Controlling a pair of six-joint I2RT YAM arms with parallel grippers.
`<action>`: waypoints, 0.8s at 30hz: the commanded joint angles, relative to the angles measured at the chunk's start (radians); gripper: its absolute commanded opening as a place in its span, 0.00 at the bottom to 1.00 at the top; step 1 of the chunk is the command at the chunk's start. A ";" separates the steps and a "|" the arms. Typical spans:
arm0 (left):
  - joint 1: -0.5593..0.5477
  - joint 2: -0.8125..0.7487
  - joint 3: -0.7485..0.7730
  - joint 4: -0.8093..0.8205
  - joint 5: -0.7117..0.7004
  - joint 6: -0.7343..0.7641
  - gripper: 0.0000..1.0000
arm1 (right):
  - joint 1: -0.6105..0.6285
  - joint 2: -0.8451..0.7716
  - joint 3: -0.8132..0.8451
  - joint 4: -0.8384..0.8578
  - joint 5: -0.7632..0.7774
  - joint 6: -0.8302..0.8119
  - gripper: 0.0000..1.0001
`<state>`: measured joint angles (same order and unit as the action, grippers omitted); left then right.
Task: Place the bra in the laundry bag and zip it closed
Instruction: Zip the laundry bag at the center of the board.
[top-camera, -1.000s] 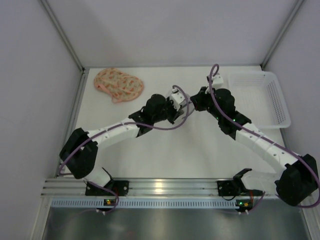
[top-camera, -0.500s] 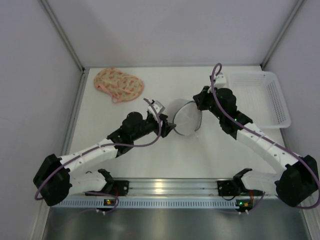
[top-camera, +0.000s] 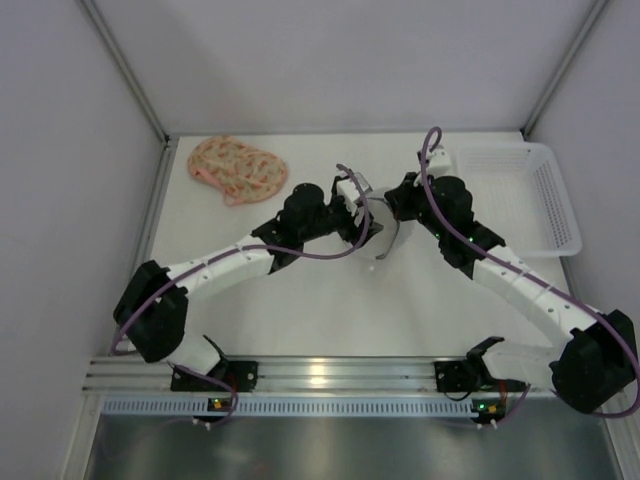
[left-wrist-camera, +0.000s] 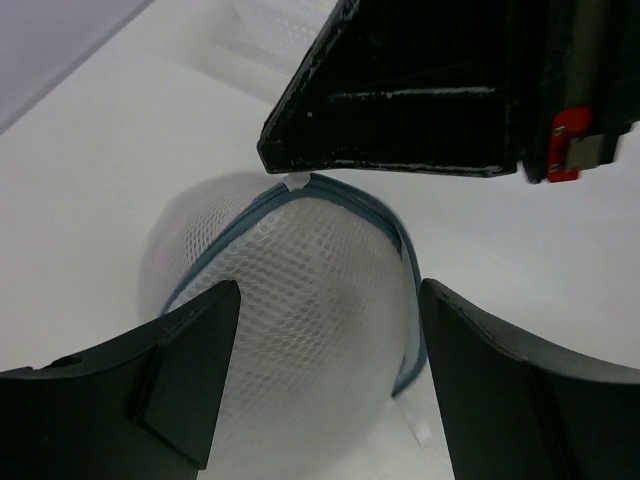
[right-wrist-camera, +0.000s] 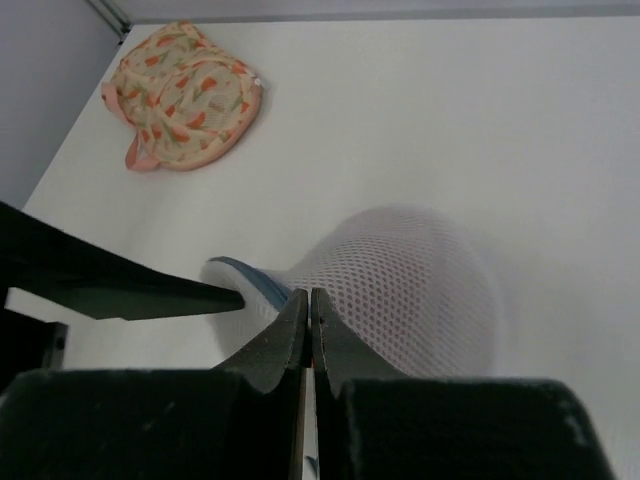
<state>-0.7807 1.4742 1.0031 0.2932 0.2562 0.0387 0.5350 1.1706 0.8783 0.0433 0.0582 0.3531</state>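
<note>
Top external: bra (top-camera: 238, 168) lies at far-left corner of tabletop (top-camera: 300, 320). Right gripper (right-wrist-camera: 309, 295) pinched tight on rim of mesh laundry bag (right-wrist-camera: 400, 290), mid-tabletop. Left gripper (left-wrist-camera: 330, 290) fingers spread, grasping nothing.

A round white mesh laundry bag (left-wrist-camera: 300, 330) with blue zip trim stands on edge, its rim pinched in the closed right hand (right-wrist-camera: 308, 300). The crumpled orange-patterned fabric bra (top-camera: 238, 168) lies well apart, at the tabletop's (top-camera: 300, 310) far-left corner.

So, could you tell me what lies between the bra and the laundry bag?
Bare table only, in the right wrist view; seen from above, the left arm overhangs that stretch.
</note>
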 joint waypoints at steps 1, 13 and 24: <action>0.020 0.078 0.091 -0.020 0.107 0.116 0.78 | 0.011 -0.038 0.017 0.084 -0.029 -0.017 0.00; 0.078 0.061 0.129 -0.077 0.078 0.227 0.78 | 0.013 -0.052 0.011 0.095 -0.051 -0.036 0.00; 0.078 0.086 0.192 -0.146 0.120 0.360 0.76 | 0.013 -0.049 0.017 0.099 -0.109 -0.046 0.00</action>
<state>-0.7017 1.5501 1.1339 0.1680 0.3397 0.3225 0.5404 1.1526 0.8776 0.0628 -0.0265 0.3218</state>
